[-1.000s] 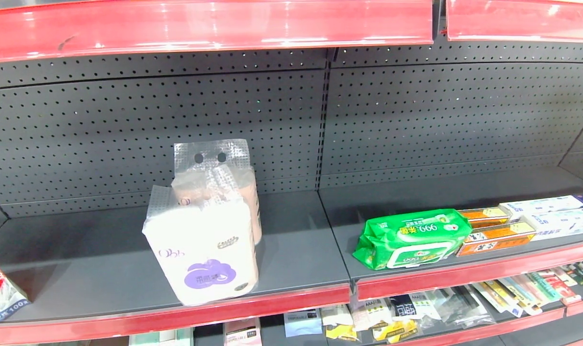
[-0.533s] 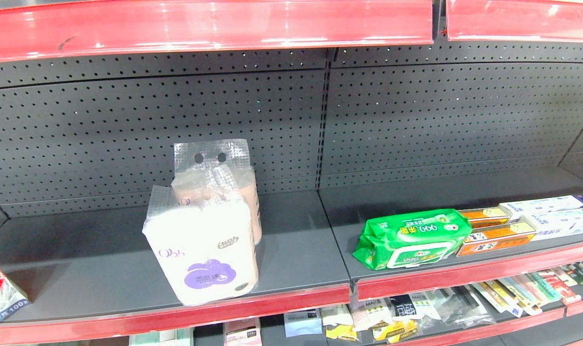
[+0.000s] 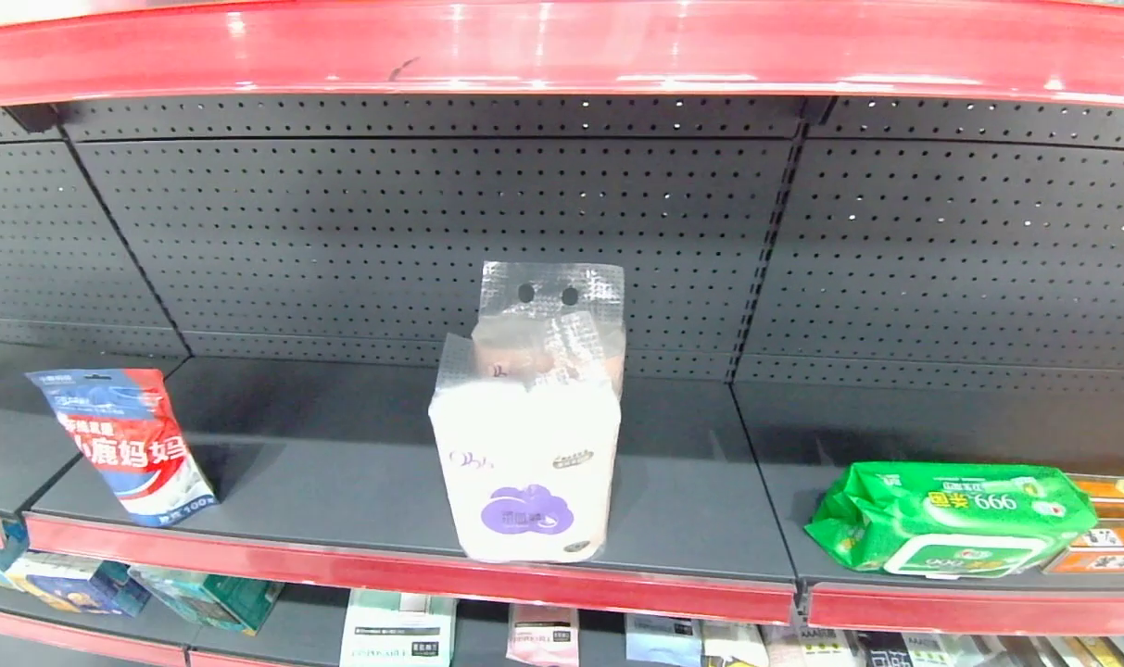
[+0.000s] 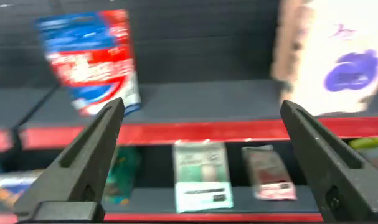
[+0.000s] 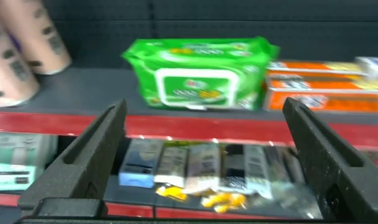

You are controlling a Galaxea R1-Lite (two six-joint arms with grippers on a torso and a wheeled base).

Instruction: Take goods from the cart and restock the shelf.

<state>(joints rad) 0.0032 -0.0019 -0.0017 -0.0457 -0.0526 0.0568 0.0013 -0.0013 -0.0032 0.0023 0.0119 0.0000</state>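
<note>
Left gripper [image 4: 201, 104] and right gripper [image 5: 204, 104] jaws stand spread wide, gripping nothing; orange boxes [image 3: 1108, 560] at 3 o'clock of wet-wipes pack [image 3: 951, 514] are cut off.

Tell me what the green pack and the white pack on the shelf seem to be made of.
Green pack: probably soft glossy plastic film; it wrinkles and shines. White pack: seemingly paper rolls in clear plastic wrap; its top flap is see-through.

The left gripper [image 4: 201, 102] and right gripper [image 5: 205, 101] have jaws spread wide.
</note>
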